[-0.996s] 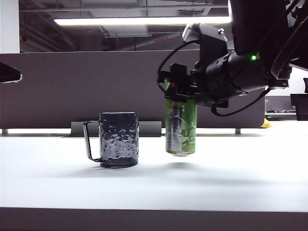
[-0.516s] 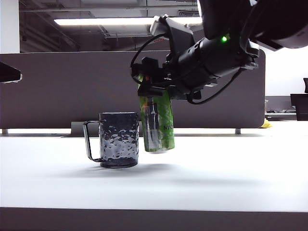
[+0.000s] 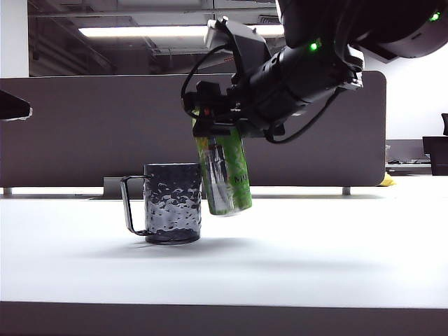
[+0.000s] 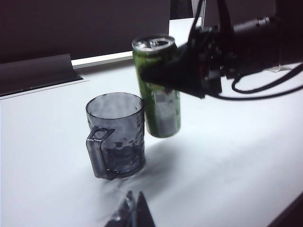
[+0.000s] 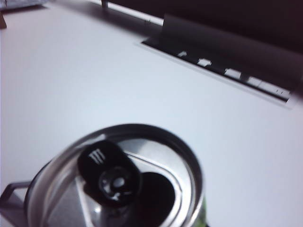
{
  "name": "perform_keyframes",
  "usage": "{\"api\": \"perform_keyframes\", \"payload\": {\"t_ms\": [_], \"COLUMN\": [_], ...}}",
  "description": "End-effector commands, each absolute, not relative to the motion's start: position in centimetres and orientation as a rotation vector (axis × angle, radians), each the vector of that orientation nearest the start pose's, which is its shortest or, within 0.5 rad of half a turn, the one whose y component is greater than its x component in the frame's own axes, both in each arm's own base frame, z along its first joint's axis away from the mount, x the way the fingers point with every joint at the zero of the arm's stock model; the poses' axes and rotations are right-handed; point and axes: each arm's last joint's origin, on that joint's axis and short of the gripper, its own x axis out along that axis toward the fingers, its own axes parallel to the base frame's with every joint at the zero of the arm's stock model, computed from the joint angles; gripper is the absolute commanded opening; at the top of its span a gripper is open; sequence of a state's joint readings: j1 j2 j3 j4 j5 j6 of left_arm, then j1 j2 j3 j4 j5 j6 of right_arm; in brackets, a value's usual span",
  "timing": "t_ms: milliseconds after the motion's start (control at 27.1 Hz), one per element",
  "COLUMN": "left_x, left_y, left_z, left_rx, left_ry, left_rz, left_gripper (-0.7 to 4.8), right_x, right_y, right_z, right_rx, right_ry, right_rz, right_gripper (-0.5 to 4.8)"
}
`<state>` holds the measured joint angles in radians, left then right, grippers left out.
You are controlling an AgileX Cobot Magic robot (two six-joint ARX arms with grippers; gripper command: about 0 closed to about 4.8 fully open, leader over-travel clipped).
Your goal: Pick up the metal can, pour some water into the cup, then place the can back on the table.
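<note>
The tall green metal can (image 3: 224, 175) hangs above the white table (image 3: 315, 259), just right of the cup (image 3: 173, 203), a dark dimpled mug with a thin handle on its left. The can leans a little, its silver top toward the cup and its base level with the cup's lower half. My right gripper (image 3: 218, 124) is shut on the can's upper part. In the left wrist view the can (image 4: 158, 90) sits beside the cup (image 4: 116, 132). The right wrist view shows the can's open top (image 5: 123, 179). Water is out of view. My left gripper (image 4: 135, 210) stays low, away from both, fingertips together.
A dark grey divider panel (image 3: 105, 126) closes off the back of the table. A grey cable flap (image 5: 227, 47) lies along the table's far edge behind the cup. The table's dark front edge (image 3: 210, 318) runs across the near side.
My right gripper has carried the can leftward, from well right of the cup to right beside it, raising it slightly. The can has tipped from upright to a slight lean.
</note>
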<state>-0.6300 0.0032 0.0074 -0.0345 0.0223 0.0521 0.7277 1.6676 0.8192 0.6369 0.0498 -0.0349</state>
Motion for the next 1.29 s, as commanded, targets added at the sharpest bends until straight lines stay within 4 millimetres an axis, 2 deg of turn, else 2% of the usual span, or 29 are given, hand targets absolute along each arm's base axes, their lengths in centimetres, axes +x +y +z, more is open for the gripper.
{"api": "perform_keyframes", "payload": {"t_ms": [37, 479, 996, 1290], "left_x": [7.8, 7.8, 7.8, 7.8], "left_y": [-5.8, -5.8, -5.8, -5.8], "left_z": [16.4, 16.4, 16.4, 16.4], "left_rx": [0.055, 0.055, 0.055, 0.055], "left_ry": [-0.001, -0.001, 0.000, -0.002], "left_rz": [-0.651, -0.651, -0.651, -0.651], "left_gripper": [-0.05, -0.05, -0.05, -0.05], "right_x": [26.1, 26.4, 26.5, 26.3], "right_y": [23.2, 23.4, 23.6, 23.3], "right_z": [21.6, 23.2, 23.5, 24.4], "right_rx": [-0.125, -0.192, -0.237, -0.269], "right_ry": [0.119, 0.132, 0.144, 0.125], "right_rz": [0.684, 0.685, 0.691, 0.676], "right_gripper": [2.33, 2.33, 2.33, 2.33]}}
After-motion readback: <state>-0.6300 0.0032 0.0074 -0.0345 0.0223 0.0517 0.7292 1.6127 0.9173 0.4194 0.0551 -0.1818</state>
